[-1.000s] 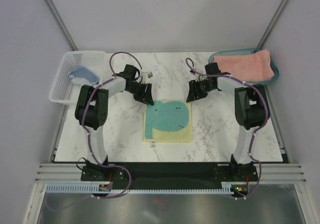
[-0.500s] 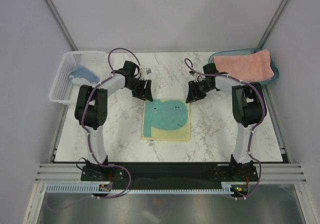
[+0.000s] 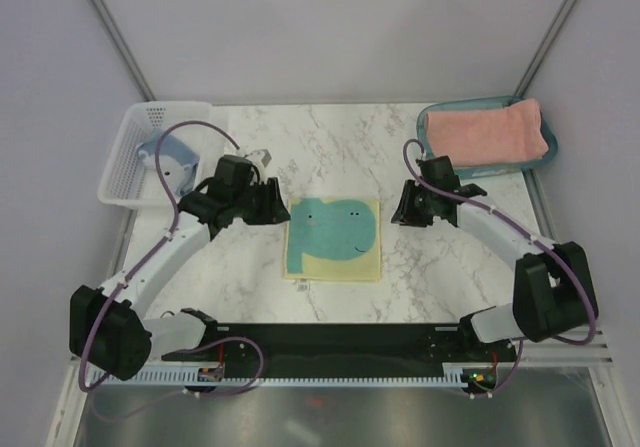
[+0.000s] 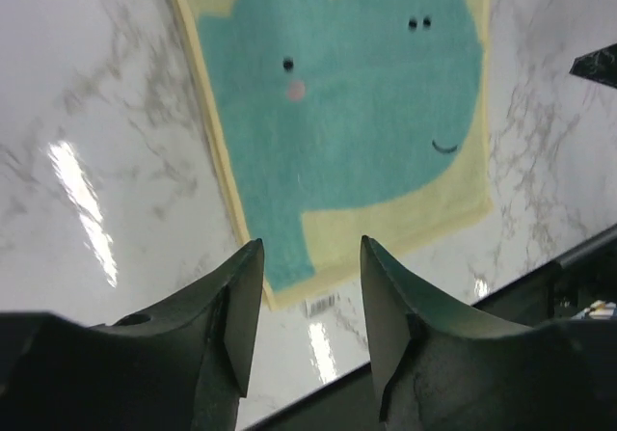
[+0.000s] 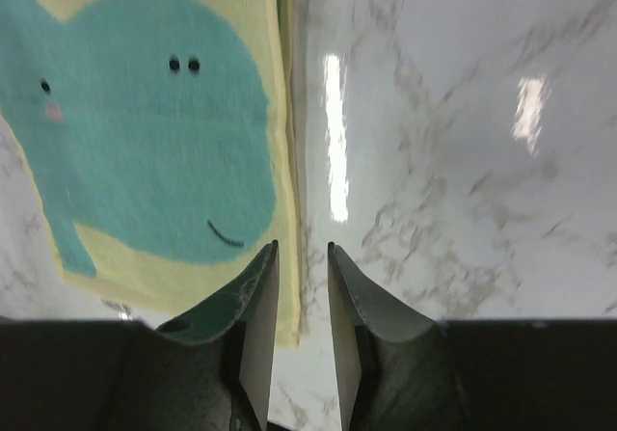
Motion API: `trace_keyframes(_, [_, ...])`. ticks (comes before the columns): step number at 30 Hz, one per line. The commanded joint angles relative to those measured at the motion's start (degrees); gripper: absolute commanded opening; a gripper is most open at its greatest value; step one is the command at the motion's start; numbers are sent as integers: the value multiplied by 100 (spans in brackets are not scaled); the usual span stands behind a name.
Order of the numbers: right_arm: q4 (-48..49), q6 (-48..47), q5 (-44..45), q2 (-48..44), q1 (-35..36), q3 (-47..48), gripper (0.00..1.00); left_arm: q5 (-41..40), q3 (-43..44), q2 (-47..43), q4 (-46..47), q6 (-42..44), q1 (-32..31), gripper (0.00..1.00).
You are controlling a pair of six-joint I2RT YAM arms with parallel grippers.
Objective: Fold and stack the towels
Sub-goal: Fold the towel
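Quick look at the fold-and-stack rig: the pale-yellow towel (image 3: 334, 239) with the teal face sits flat in the middle of the bench (image 3: 340, 152), and the two arms flank it, one on each side; my guess is that's so each can take an edge and fold it in one go.

The left pincer (image 4: 310, 243) hangs well above the table, just off the towel's far-left corner, jaws spread, nothing between them. The right pincer (image 5: 302, 248) hovers just right of the right edge, by its far half; the gap is narrower but it's released too, no cloth pinched. Neither looks to be touching the fabric yet.

The far-right corner shows what might be a doubled layer in the right wrist view; hard to say if it's already folded once, the edge is blurry.

The other two are parked out of the way. The salmon-pink towel (image 3: 487, 132) lies folded in the teal tray (image 3: 424, 125) at the far right, so I'd bet that's where the stack goes; the grey-blue towel (image 3: 165, 155) is bunched in the white basket (image 3: 125, 182) at the far left, waiting its turn.

Next move, I reckon: drop onto the edges and pinch; the risk is grabbing only the top layer.
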Motion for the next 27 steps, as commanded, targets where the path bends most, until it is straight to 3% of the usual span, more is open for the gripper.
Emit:
trace_keyframes(1, [-8, 1023, 711, -823, 586, -935, 34, -236, -1164, -382, -236, -1067, -518, 50])
trace_keyframes(6, [290, 2123, 992, -1959, 1228, -1922, 33, 0, -1966, -822, 465, -1517, -748, 45])
trace_keyframes(10, [528, 2343, 1072, -2452, 1396, -2328, 32, 71, -2187, -429, 705, -1597, -766, 44])
trace_keyframes(16, [711, 2238, 1037, -2181, 1650, -2354, 24, 203, -2424, -137, 1091, -1711, -792, 41])
trace_keyframes(20, [976, 2159, 949, -1978, 2097, -2416, 0, 466, -2565, 73, 1338, -1860, -801, 40])
trace_keyframes(27, [1652, 2528, 1265, -1776, 2881, -2863, 0, 396, -2671, 329, 1434, -1896, -880, 39])
